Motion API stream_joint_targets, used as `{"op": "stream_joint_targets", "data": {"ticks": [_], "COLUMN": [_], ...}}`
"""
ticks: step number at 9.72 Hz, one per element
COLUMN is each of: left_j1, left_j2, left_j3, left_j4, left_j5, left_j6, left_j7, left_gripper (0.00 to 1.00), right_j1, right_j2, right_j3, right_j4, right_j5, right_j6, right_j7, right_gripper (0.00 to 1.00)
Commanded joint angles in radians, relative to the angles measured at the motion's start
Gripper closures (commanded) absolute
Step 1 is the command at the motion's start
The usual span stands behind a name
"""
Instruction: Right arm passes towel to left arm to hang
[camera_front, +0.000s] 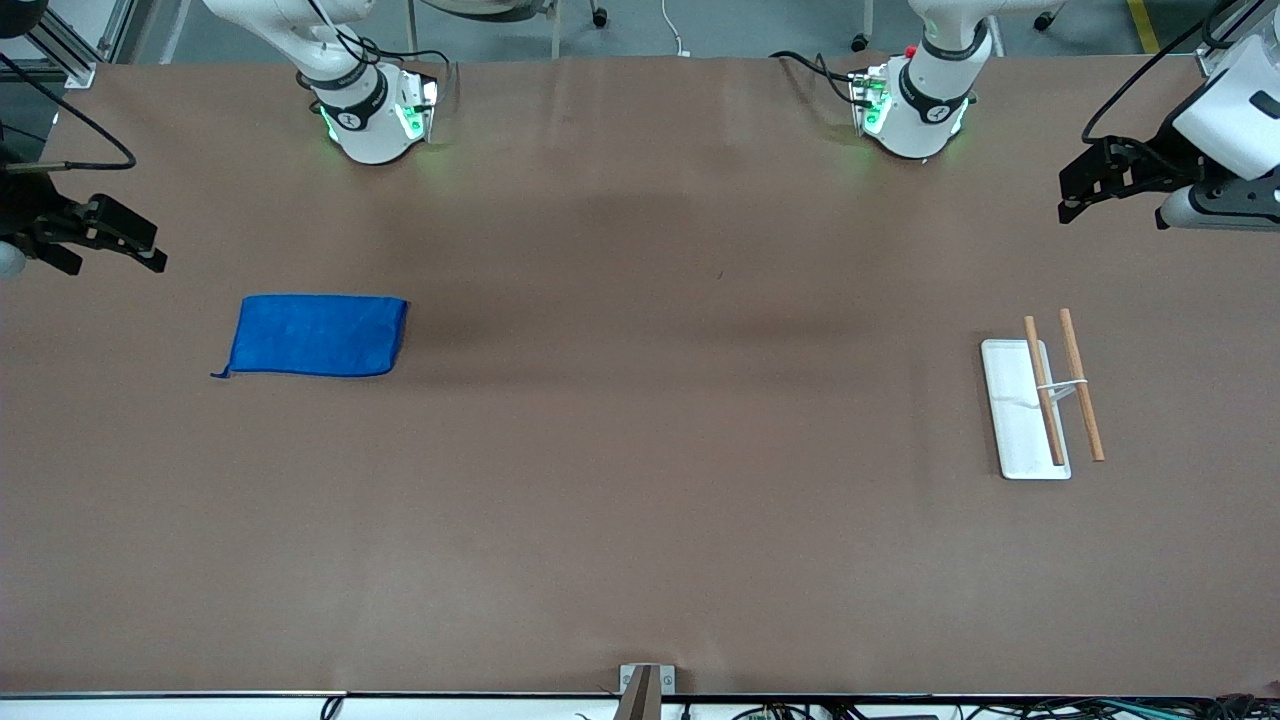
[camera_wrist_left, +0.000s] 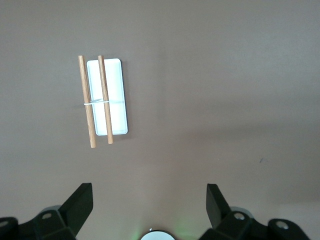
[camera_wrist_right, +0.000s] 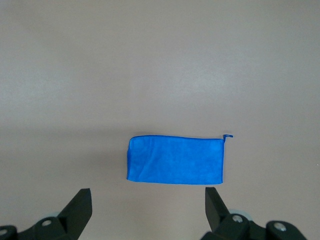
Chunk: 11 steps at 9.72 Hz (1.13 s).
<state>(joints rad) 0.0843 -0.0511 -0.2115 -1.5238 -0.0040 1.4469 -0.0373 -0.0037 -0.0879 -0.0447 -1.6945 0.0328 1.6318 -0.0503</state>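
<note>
The blue towel (camera_front: 315, 335) lies flat and folded on the brown table toward the right arm's end, a small thread tag at one corner. It also shows in the right wrist view (camera_wrist_right: 175, 160). My right gripper (camera_front: 158, 250) hangs open and empty in the air over the table's edge at that end, apart from the towel; in the right wrist view (camera_wrist_right: 148, 200) nothing is between its fingers. My left gripper (camera_front: 1063, 197) hangs open and empty over the left arm's end of the table; in its wrist view (camera_wrist_left: 150, 200) it is well apart from the tray.
A white tray (camera_front: 1015, 430) lies toward the left arm's end, with two wooden rods (camera_front: 1081, 385) held above it on a small white stand; it also shows in the left wrist view (camera_wrist_left: 116, 100). The two arm bases (camera_front: 375, 120) stand at the table's back edge.
</note>
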Motion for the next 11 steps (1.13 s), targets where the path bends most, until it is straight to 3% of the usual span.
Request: {"op": "stream_joint_targets", "data": {"ticks": [1, 7, 9, 11], "left_j1": [0.003, 0.003, 0.002, 0.006], "left_j2": [0.022, 0.023, 0.024, 0.024], "left_j3": [-0.005, -0.005, -0.005, -0.005], "left_j4": [-0.002, -0.002, -0.002, -0.002], "left_j5": [-0.001, 0.004, 0.004, 0.004], "left_j6": [-0.008, -0.008, -0.008, -0.010], "left_j7": [-0.004, 0.013, 0.011, 0.013], "left_gripper": [0.00, 0.00, 0.00, 0.00], "right_j1": [-0.001, -0.007, -0.022, -0.041], "right_j2": [0.011, 0.010, 0.010, 0.008], "right_j3": [0.003, 0.003, -0.001, -0.001], "right_j4": [0.018, 0.006, -0.057, -0.190], "right_j5": [0.001, 0.002, 0.002, 0.002], "right_j6": [-0.009, -0.012, 0.006, 0.128], "right_j7": [0.003, -0.006, -0.014, -0.014], "right_gripper": [0.00, 0.00, 0.00, 0.00]}}
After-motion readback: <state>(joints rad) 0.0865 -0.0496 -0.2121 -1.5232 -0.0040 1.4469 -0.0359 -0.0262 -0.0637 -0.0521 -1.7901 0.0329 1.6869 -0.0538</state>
